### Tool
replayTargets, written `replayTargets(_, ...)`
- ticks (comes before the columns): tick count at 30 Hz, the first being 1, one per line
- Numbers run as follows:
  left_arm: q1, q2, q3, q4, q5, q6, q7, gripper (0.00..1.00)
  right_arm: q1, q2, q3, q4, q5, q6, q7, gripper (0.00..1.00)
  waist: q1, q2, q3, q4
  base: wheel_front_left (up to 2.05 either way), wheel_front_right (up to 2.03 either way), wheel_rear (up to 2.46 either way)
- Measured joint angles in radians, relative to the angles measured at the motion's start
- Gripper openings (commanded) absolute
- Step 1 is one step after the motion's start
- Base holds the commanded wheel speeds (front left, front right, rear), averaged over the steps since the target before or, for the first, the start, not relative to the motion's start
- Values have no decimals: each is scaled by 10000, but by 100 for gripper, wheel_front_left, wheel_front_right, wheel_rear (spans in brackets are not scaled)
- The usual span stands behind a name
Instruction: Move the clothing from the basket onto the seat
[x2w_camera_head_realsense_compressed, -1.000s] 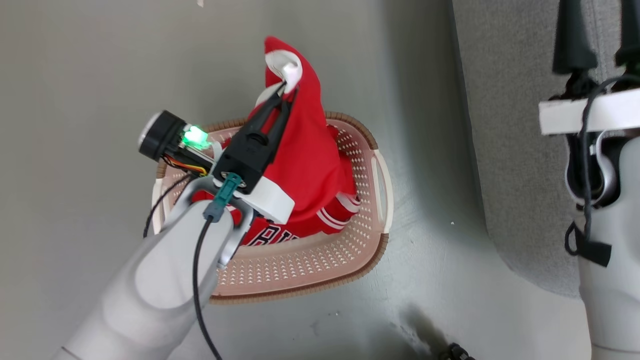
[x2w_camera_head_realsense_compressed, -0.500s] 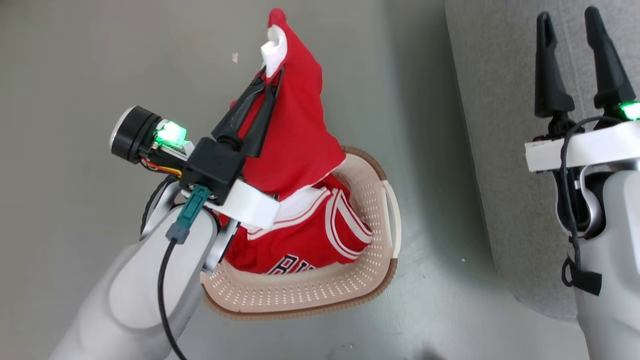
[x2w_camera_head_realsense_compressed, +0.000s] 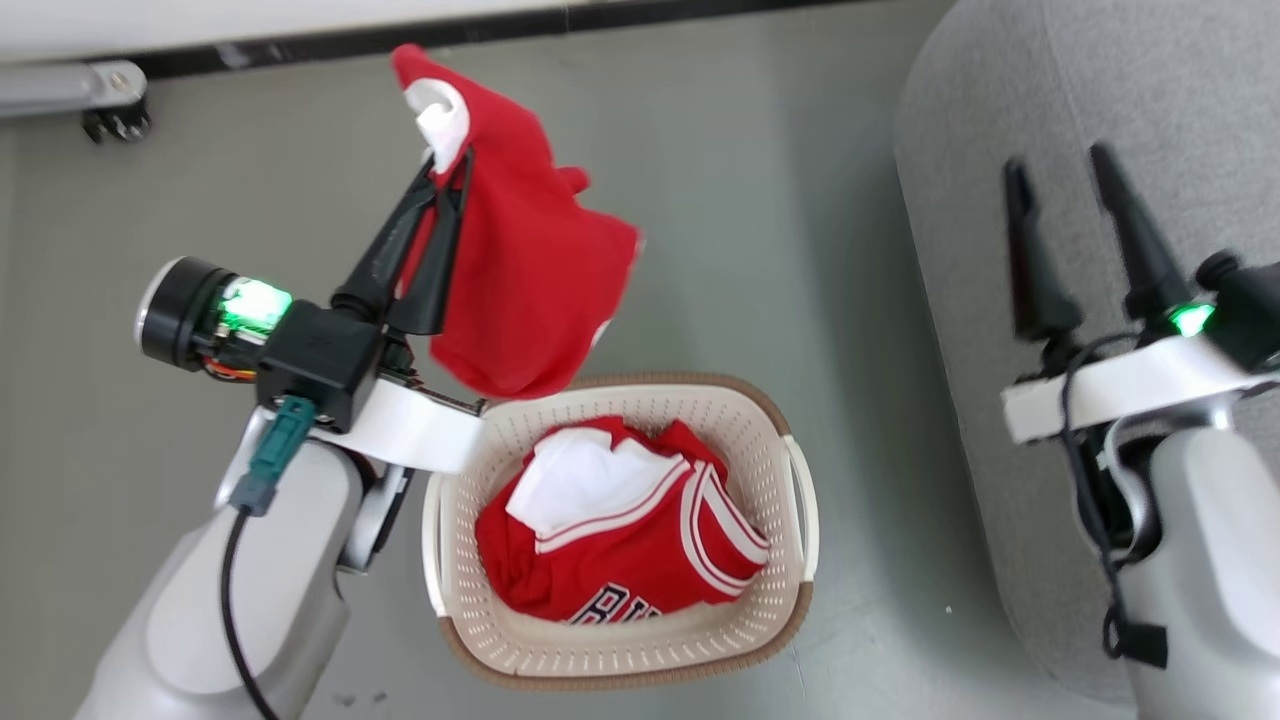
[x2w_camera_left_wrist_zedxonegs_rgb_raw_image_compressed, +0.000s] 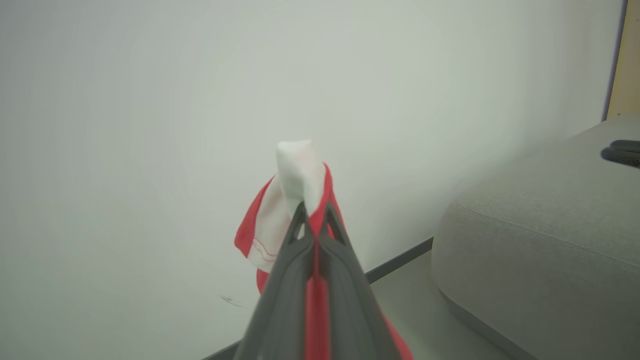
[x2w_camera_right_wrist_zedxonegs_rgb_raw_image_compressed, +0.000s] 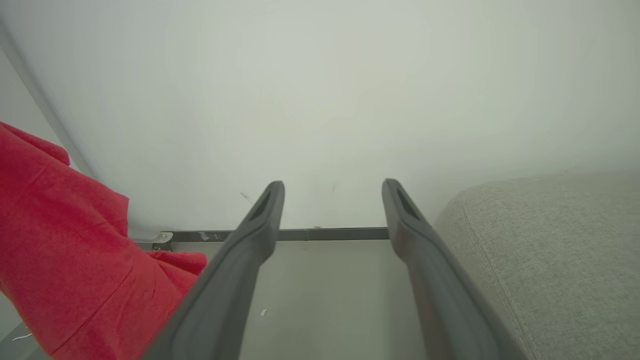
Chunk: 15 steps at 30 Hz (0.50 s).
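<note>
My left gripper (x2w_camera_head_realsense_compressed: 448, 168) is shut on a red garment with a white patch (x2w_camera_head_realsense_compressed: 520, 280), which hangs in the air above and to the left of the basket (x2w_camera_head_realsense_compressed: 770, 640). The left wrist view shows the same cloth (x2w_camera_left_wrist_zedxonegs_rgb_raw_image_compressed: 295, 175) pinched between my left gripper's (x2w_camera_left_wrist_zedxonegs_rgb_raw_image_compressed: 312, 212) fingertips. A red jersey with white-striped trim and dark lettering (x2w_camera_head_realsense_compressed: 640, 545) lies crumpled inside the cream basket. My right gripper (x2w_camera_head_realsense_compressed: 1060, 170) stands open and empty over the edge of the grey seat (x2w_camera_head_realsense_compressed: 1180, 90). The right wrist view has the hanging red garment (x2w_camera_right_wrist_zedxonegs_rgb_raw_image_compressed: 75, 270) at its left and the seat (x2w_camera_right_wrist_zedxonegs_rgb_raw_image_compressed: 560, 260) at its right.
The basket stands on a grey floor (x2w_camera_head_realsense_compressed: 760, 200), with the seat just to its right. A white wall with a dark baseboard (x2w_camera_head_realsense_compressed: 500, 30) runs along the far side, and a metal fitting (x2w_camera_head_realsense_compressed: 90, 90) lies at the far left.
The left gripper has lifted the red garment fully clear of the basket, leaving the jersey inside. The head view has shifted, bringing the wall into sight.
</note>
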Motion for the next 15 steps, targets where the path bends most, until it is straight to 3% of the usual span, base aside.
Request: replayTargets(15, 81, 257, 516, -535, -169, -617, 0, 0, 765, -763, 2857, 543, 780, 0, 0, 100, 0, 0, -1908, 417, 0, 0, 0)
